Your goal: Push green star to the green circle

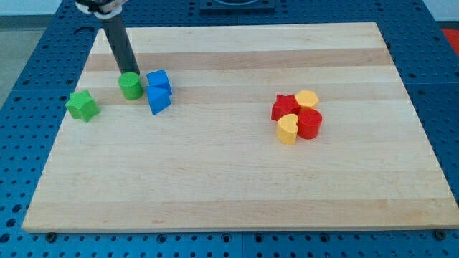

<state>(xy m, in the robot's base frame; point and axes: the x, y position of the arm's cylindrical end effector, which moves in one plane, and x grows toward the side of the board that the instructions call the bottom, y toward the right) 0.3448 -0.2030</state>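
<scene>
wooden tabletop (229, 193) on a blue perforated base (21, 79). no claw on this arm, so nothing open, nothing shut, nothing held: only a straight dark rod (117, 44) slanting down from the view's top near the top left corner. my tip (126, 72) right at the upper edge of the green circle (130, 86), seemingly touching it, though contact hard to confirm.

green star (82, 105) close to the left edge, just left of and slightly below the green circle, apart from it with bare wood between. well clear of my tip.

2 blue blocks just right of the green circle: a blue cube (158, 79) and, touching it below, a blue wedge-like block (159, 100). narrow gap between circle and cube.

far off toward the right edge, a tight cluster of 4: red star (285, 107), yellow block (307, 98) of unclear shape, red cylinder (310, 124), yellow heart (287, 130), all pressed together.
</scene>
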